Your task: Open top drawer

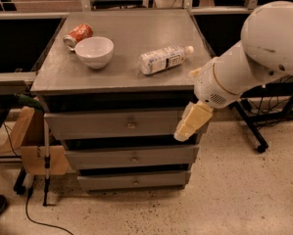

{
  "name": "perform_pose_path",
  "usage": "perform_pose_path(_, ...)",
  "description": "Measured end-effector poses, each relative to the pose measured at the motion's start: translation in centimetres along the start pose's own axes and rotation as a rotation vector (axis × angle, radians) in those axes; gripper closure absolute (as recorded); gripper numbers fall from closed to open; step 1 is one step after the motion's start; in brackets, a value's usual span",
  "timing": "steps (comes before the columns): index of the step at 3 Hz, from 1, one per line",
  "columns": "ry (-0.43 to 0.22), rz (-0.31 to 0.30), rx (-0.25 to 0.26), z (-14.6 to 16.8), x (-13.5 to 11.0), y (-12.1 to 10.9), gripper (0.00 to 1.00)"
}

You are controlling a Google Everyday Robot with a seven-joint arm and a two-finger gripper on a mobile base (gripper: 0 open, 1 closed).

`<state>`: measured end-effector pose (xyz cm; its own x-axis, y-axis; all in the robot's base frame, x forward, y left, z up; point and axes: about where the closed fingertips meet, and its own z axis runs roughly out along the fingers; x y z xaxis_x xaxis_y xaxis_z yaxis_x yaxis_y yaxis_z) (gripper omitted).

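The top drawer [102, 124] is the widest grey front under the cabinet top, with a small brass knob [131, 124] at its middle. Its front stands out a little further than the two narrower drawers below it. My gripper [187, 126] hangs from the big white arm [254, 58] at the right end of that drawer front, to the right of the knob and at about its height. It is cream-coloured and points down and to the left.
On the cabinet top [131, 77] are a white bowl [94, 51], a tipped red can [78, 34] and a plastic bottle [164, 58] lying on its side. A cardboard box [31, 143] and a cable are on the floor at the left; a black metal leg [251, 131] is at the right.
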<state>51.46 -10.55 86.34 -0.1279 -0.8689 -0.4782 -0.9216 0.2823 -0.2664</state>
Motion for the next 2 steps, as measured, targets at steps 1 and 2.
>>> perform_pose_path(1, 0.07, 0.011, -0.039, 3.9, 1.0, 0.0, 0.0)
perform_pose_path(2, 0.168, 0.036, -0.086, 7.9, 2.1, -0.2, 0.0)
